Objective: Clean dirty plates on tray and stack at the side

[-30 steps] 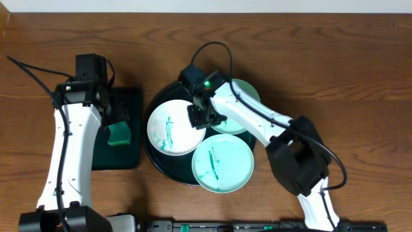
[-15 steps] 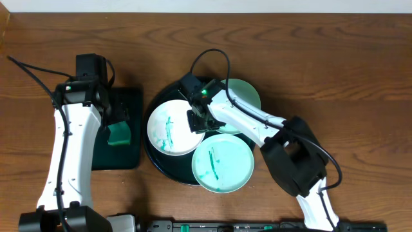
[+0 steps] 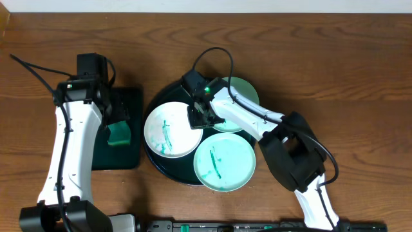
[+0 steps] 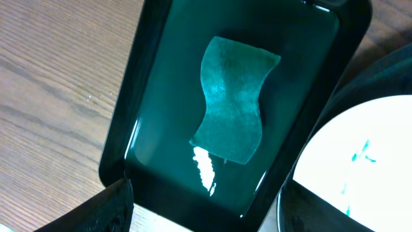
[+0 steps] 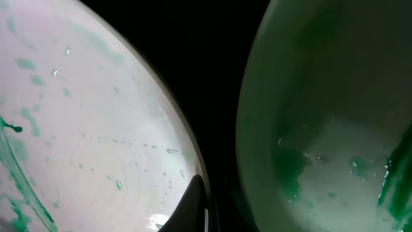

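Plates (image 3: 168,127) (three, smeared) lie on tray (image 3: 162,91); right gripper (image 3: 201,117) closed.

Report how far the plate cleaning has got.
Done: nothing; the white plate, front mint plate and rear mint plate lie smeared on the round tray, none stacked aside. In hand: right tool shut at the white plate's rim; left tool open over the cloth. Left: wiping and stacking all three.
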{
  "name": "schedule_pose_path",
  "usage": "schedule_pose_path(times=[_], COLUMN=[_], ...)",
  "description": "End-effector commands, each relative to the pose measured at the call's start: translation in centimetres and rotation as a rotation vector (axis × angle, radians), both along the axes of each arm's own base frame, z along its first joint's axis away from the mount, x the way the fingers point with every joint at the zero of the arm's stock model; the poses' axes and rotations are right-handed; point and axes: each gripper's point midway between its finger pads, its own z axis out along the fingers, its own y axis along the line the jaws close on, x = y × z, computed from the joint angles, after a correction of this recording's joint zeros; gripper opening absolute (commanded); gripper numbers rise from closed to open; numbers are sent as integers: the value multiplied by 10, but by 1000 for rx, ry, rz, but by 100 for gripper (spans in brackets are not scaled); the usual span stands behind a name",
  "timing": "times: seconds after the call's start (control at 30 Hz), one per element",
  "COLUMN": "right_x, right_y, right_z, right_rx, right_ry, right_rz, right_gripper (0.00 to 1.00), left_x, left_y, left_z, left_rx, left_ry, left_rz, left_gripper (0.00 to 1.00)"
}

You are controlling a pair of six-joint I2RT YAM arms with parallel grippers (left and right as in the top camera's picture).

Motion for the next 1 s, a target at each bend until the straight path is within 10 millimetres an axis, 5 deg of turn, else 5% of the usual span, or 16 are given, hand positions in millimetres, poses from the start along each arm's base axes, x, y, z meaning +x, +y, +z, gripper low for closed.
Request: schedule_pose_path(times=[0.0, 0.3, 0.7, 0.97], right_x=[2, 0, -2, -2], right_y=[-5, -1, -1, -1], right_z=[-16, -15, -15, -15], right_rx=[-15, 2, 4, 5], right_ry=[7, 10, 13, 12], right_rz=[50, 94, 114, 114], right_gripper=[1, 1, 1, 1], left_x=[-4, 19, 18, 12], left_y=[10, -4, -5, -1], left_z=[-8, -18, -110, -141], left_rx=[8, -230, -317, -348], left_ry=[28, -53, 202, 280], left_rz=[-4, -137, -172, -160], left_gripper=[74, 68, 55, 48])
